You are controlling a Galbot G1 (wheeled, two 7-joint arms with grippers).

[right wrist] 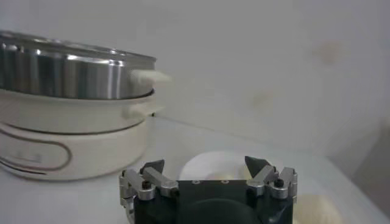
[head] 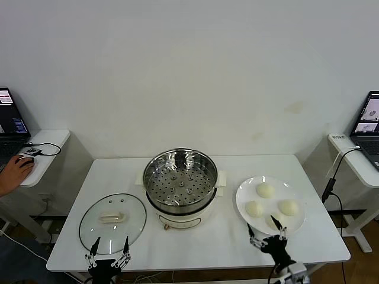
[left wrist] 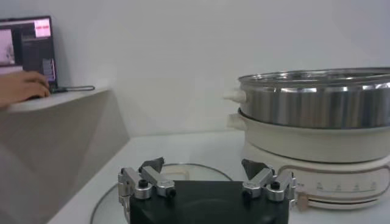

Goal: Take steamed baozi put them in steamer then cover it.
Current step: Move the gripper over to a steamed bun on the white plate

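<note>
The steamer (head: 180, 180), a shiny steel pot with a perforated basket on a cream base, stands empty at the table's middle. It also shows in both wrist views (left wrist: 317, 115) (right wrist: 67, 103). The cover (head: 112, 222), a clear glass lid, lies flat to its left. Several steamed baozi (head: 265, 190) rest on a white plate (head: 241, 195) to its right. My left gripper (head: 109, 251) (left wrist: 204, 164) is open, raised over the lid's near edge (left wrist: 183, 173). My right gripper (head: 267, 232) (right wrist: 205, 164) is open at the plate's near edge, facing a baozi (right wrist: 213, 165) and partly hiding the nearest one.
Side desks with laptops flank the table on the left (head: 12, 124) and on the right (head: 367, 124). A person's hand (head: 15, 171) rests on a mouse at the left desk. A cable (head: 331, 183) hangs off the right desk.
</note>
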